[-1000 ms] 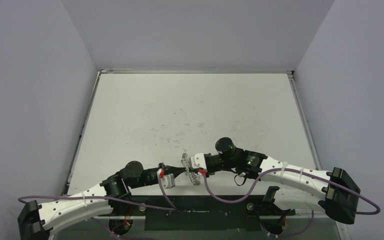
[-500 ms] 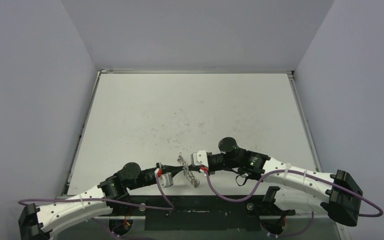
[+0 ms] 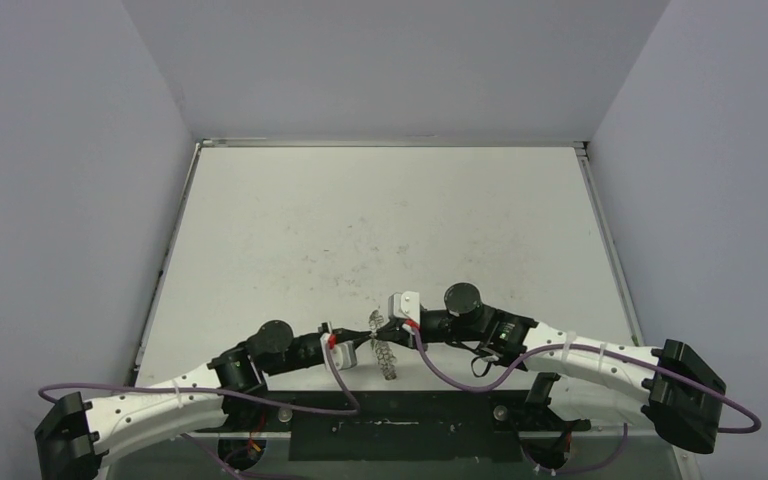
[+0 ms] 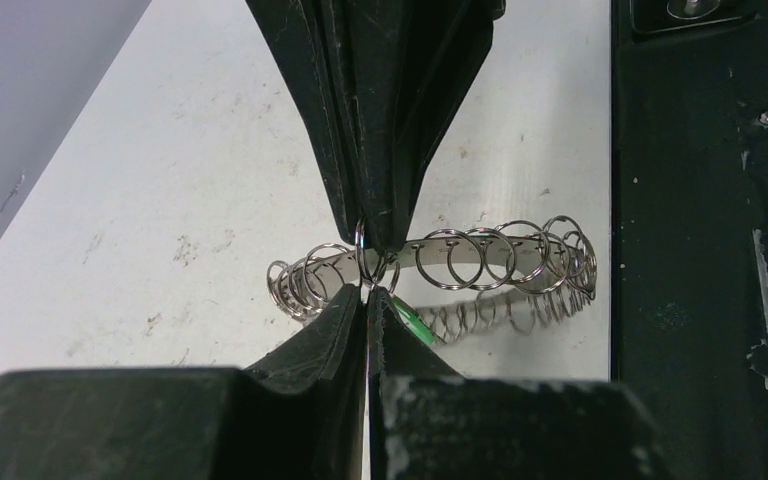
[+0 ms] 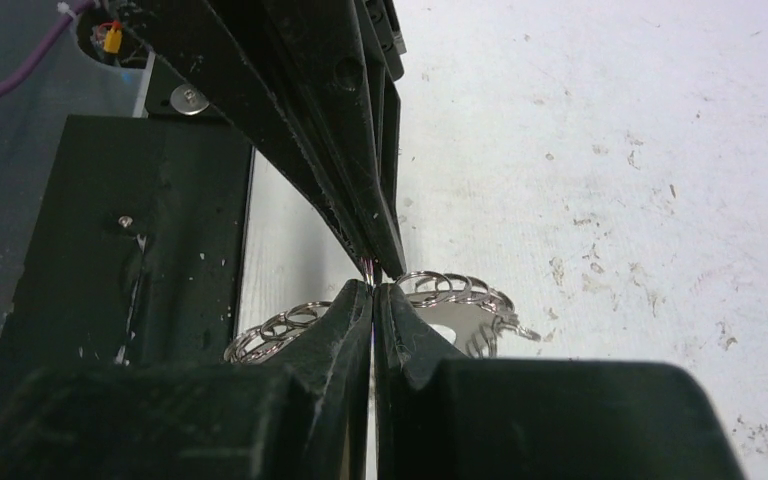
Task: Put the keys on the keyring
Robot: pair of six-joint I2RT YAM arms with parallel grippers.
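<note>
Bottom centre of left wrist view: left pincer, fingers pressed together, tips pointing up-frame. Just right of those tips: green plastic tag of a key, against the finger on the frame's right; cannot tell whether pinched. Directly above, tip to tip: right pincer, entering from the top edge, pinching one wire loop of the keyring. Keyring seen edge-on, stretching left and right from centre frame, fringed with loops. Behind: scuffed white worktop. Overhead view: both pincers meeting at lower centre of the frame.
</note>
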